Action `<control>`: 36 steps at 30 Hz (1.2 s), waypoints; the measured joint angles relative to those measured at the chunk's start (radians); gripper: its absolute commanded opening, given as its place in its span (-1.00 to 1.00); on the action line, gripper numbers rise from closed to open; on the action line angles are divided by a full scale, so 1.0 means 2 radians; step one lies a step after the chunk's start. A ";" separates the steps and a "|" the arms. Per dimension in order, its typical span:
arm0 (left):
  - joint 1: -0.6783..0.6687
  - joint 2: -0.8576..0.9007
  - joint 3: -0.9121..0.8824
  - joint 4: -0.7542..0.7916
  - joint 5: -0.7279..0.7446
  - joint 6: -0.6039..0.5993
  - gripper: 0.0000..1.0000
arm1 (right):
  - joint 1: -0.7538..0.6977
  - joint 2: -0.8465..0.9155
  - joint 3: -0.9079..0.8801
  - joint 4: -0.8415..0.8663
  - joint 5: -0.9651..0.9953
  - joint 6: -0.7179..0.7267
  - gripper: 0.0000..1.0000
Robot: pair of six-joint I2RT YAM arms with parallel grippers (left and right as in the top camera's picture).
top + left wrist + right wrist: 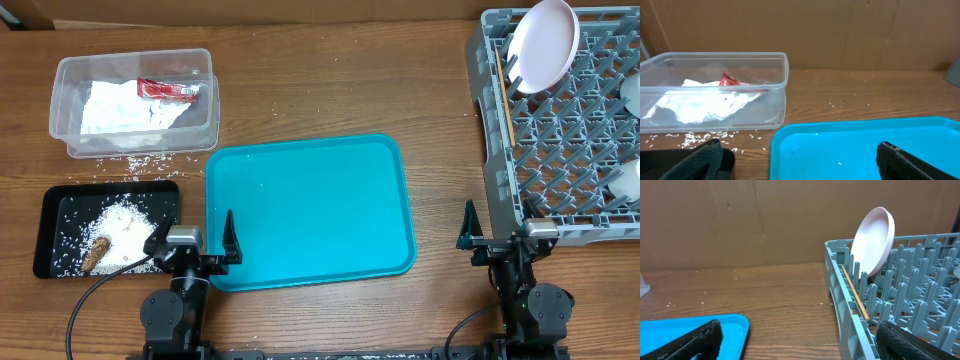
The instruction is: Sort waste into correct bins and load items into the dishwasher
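Note:
The clear tub (135, 56) at the far left holds the crumpled napkin (125, 108) and red wrapper (168, 90). The black tray (46, 235) holds rice and the brown food lump (98, 252). Loose rice grains (140, 162) lie between them. The grey rack (495, 150) at right holds the white plate (543, 45) upright, chopsticks (505, 95) along its left side and white dishes (630, 180) at the right edge. My left gripper (192, 240) is open and empty at the teal tray's front left corner. My right gripper (498, 235) is open and empty by the rack's front left corner.
The large teal tray (308, 210) lies in the middle with a few rice grains on it. In the left wrist view the tub (775, 85) stands ahead to the left. In the right wrist view the rack's wall (850, 305) runs close on the right.

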 measured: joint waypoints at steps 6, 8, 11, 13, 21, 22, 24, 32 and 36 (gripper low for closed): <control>0.000 0.000 0.000 0.000 -0.002 0.011 0.99 | 0.000 0.000 0.000 0.000 0.000 0.000 1.00; 0.000 0.000 0.000 0.000 -0.002 0.011 1.00 | 0.000 0.000 0.000 0.000 0.000 0.000 1.00; 0.000 0.000 0.000 0.000 -0.002 0.011 1.00 | 0.000 0.000 0.000 0.000 0.000 0.000 1.00; 0.000 0.000 0.000 0.000 -0.002 0.011 1.00 | 0.000 0.000 0.000 0.000 0.000 0.000 1.00; 0.000 0.000 0.000 0.000 -0.002 0.011 1.00 | 0.000 0.000 0.000 0.000 0.000 0.000 1.00; 0.000 0.000 0.000 0.000 -0.002 0.011 0.99 | 0.000 0.000 0.000 0.000 0.000 0.000 1.00; 0.000 0.000 0.000 0.000 -0.002 0.011 0.99 | 0.000 0.000 0.000 0.000 0.000 0.000 1.00; 0.000 0.000 0.000 0.000 -0.002 0.011 0.99 | 0.000 0.000 0.000 0.000 0.000 0.000 1.00; 0.000 0.000 0.000 0.000 -0.002 0.011 0.99 | 0.000 0.000 0.000 0.000 0.000 0.000 1.00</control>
